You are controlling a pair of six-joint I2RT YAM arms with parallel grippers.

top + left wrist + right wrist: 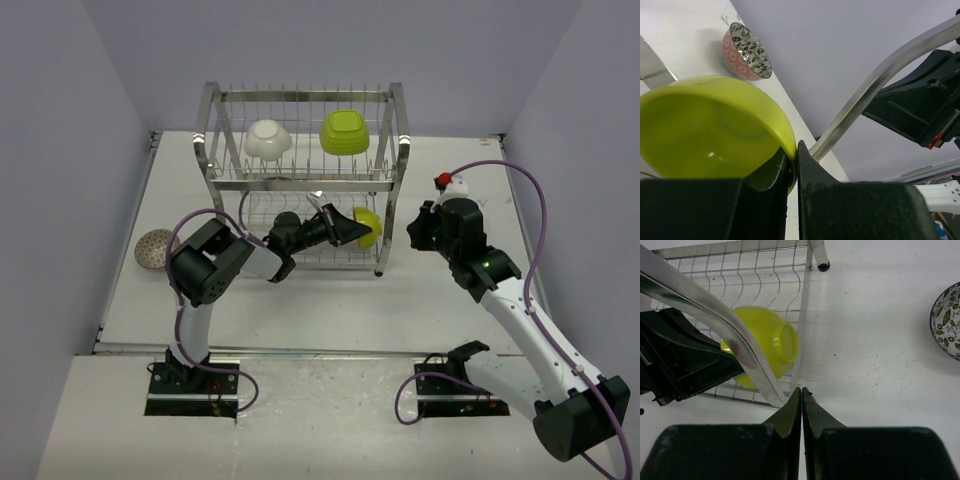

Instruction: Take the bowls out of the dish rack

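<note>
The dish rack (300, 180) stands at the back of the table. A white bowl (268, 140) and a squarish lime bowl (344, 132) rest on its upper tier. My left gripper (348, 228) reaches into the lower tier and is shut on the rim of the round lime bowl (368, 228) (705, 130), one finger inside and one outside (794, 162). My right gripper (802, 390) is shut and empty, hovering just outside the rack's front right post (730, 325), close to the lime bowl (767, 345). One speckled bowl (153, 249) lies on the table at the left.
A patterned bowl (947, 320) (745, 52) sits on the table to the left of the rack. The rack's chrome post (875, 85) passes between the two grippers. Side walls close in the table on the left and right.
</note>
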